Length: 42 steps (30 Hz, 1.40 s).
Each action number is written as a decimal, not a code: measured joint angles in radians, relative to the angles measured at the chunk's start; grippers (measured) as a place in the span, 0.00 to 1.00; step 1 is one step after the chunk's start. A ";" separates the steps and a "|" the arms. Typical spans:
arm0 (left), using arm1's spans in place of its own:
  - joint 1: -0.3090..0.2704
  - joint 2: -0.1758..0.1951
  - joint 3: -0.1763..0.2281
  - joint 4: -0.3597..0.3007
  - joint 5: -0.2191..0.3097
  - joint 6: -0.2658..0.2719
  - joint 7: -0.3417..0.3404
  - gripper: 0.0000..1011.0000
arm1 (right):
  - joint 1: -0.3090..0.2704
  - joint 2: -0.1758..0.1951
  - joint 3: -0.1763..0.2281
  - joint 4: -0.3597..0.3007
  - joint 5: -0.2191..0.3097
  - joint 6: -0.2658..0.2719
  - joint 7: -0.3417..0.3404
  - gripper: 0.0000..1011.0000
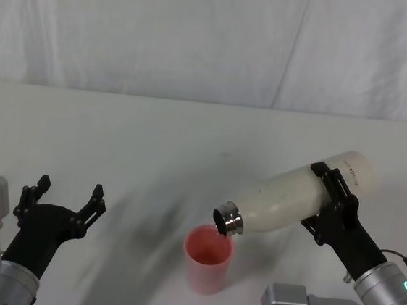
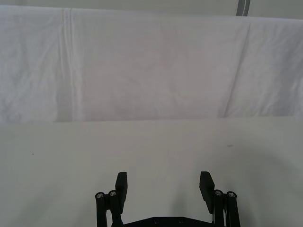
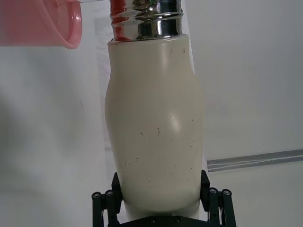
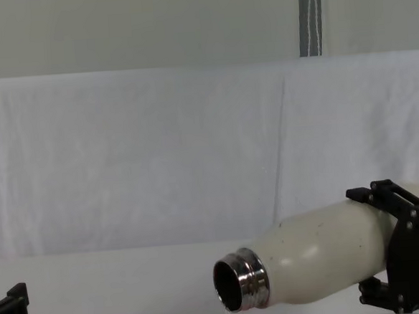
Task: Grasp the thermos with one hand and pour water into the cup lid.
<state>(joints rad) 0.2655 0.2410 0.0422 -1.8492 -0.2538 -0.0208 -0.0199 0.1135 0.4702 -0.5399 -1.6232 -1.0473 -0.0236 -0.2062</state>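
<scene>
- The thermos (image 1: 297, 195) lies tilted in the centre-right of the head view, base toward the upper right and open steel neck toward the lower left, mouth just over the rim of the cup lid (image 1: 207, 258).
- In the chest view a thin thread of water falls from the mouth of the thermos (image 4: 310, 261) at the lower centre of the frame, so the pour looks to be under way.
- The right gripper (image 1: 333, 205) is clamped across the wide lower body of the bottle, one finger on each side; the right wrist view shows the fingers hugging the cream wall near the bottom of that frame.
- Handling, as a judgement: the bottle is stiff and will not give, its matte wall should offer fair friction, and with liquid inside it is likely fairly heavy, the weight moving toward the neck as it tips. A hold on the broad body below the shoulders suits it; the polished neck would be slippery.
- The cup lid is small, thin-walled pink plastic, probably light and easy to knock over if the neck touches its rim.
- The right arm rises from the lower right of the head view, wrist rolled so the bottle points down-left.
- The left gripper (image 1: 62, 198) sits in the lower left of the head view, fingers spread wide, holding nothing, well apart from the cup lid.
</scene>
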 joint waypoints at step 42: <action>0.000 0.000 0.000 0.000 0.000 0.000 0.000 0.99 | 0.001 0.001 -0.001 0.003 -0.005 0.003 -0.004 0.94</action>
<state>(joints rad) 0.2655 0.2409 0.0421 -1.8492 -0.2538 -0.0208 -0.0199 0.1148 0.4708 -0.5413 -1.6207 -1.0522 -0.0211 -0.2104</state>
